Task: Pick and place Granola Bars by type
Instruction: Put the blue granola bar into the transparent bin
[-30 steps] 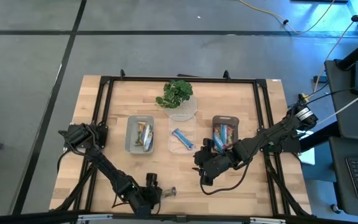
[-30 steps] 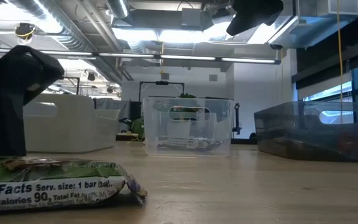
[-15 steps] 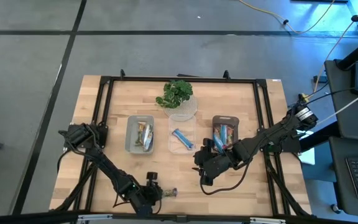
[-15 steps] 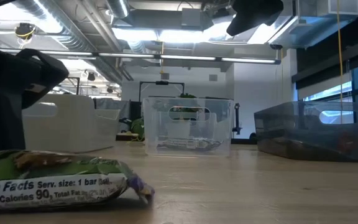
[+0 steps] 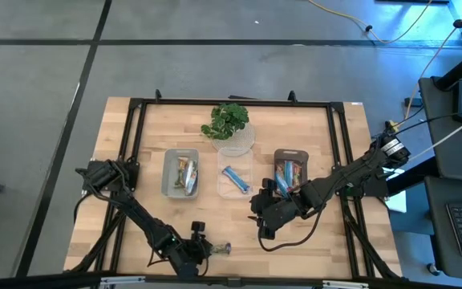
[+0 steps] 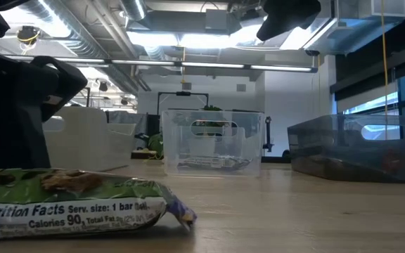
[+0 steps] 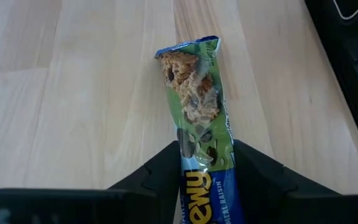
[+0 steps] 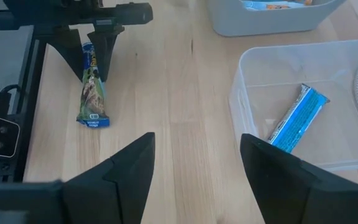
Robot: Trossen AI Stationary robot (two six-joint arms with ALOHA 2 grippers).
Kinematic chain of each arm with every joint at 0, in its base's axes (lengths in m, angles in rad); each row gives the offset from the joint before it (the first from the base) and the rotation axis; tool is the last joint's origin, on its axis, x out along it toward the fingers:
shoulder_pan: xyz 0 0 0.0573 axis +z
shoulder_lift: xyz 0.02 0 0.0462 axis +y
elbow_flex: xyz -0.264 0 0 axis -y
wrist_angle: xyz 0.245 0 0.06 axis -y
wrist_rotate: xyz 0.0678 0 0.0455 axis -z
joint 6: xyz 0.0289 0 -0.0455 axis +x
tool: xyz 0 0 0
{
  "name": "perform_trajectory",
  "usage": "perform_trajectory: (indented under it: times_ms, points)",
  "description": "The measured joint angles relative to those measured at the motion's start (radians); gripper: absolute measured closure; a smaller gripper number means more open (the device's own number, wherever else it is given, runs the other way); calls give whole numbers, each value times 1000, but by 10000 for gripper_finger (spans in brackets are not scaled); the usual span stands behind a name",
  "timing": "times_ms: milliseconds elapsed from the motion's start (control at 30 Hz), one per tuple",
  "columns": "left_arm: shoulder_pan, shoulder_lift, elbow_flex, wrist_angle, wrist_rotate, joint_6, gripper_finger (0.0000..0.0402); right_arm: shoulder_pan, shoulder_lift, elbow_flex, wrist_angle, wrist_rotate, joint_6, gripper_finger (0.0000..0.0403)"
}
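Left wrist view: I've got the left gripper [image 7: 207, 186] pinched onto one end of a green-brown granola bar [image 7: 197, 118], fingers [image 7: 160, 177] pressed against both long edges of the wrapper. The rest of the bar sticks out past the fingertips, lying flat on the wooden table [image 7: 73, 93].

From the high view, that gripper [image 5: 207, 250] sits at the near edge of the table, with the bar [image 5: 221, 248] pointing off toward the right arm.

Right gripper [image 5: 265, 210] is hovering mid-table, jaws spread wide and holding nothing. Ahead of it is the clear bin [image 8: 253, 74] with one blue bar [image 8: 298, 118] inside. Just beside it is the dark bin [image 5: 290, 172] with several bars. The grey bin [image 5: 181, 172], also holding bars, lies beyond the clear one.
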Motion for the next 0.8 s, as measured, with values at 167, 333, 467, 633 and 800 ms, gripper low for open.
perform_trajectory:
  times_ms: [167, 333, 467, 633, 800]
  points:
    - [0, 0, 0, 12, 0, -3, 271, 0, 0, 0, -4, 0, 0, 164]
    - [-7, 0, 0, 14, -7, -10, 263, 0, 0, 0, -4, 0, 0, 164]
    - [-6, 0, 0, 14, -3, -90, 240, 0, 0, 0, -4, 0, 0, 164]
    - [-7, 1, 2, 17, 19, -113, 189, 0, 0, 0, -4, 0, -1, 164]
    - [-7, 1, 2, 23, 15, -104, 154, 0, 0, 0, -5, 0, -2, 164]
